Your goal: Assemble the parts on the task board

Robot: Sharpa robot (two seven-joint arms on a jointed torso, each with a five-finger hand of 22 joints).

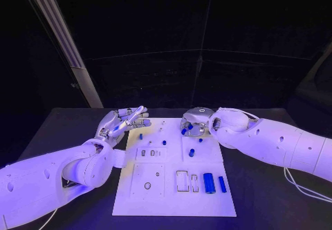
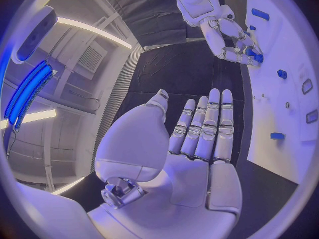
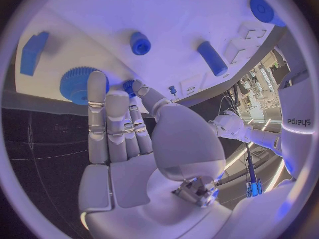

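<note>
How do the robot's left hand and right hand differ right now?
The left hand hovers beside the board's far left corner, over the black table; the right hand is over the board's far end. The left hand is flat and holds nothing, fingers straight together; the right hand's fingers reach down among the blue parts, with a fingertip and thumb at a small blue part. Whether it grips it is unclear. Both are silver hands on white arms.

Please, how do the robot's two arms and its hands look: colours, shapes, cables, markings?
Both arms are smooth, rounded white shells with small dark holes. The left hand and right hand are silver, with segmented metallic fingers and white palm covers. A thin white cable trails beside the right arm. A dark word is printed on a white shell in the right wrist view.
</note>
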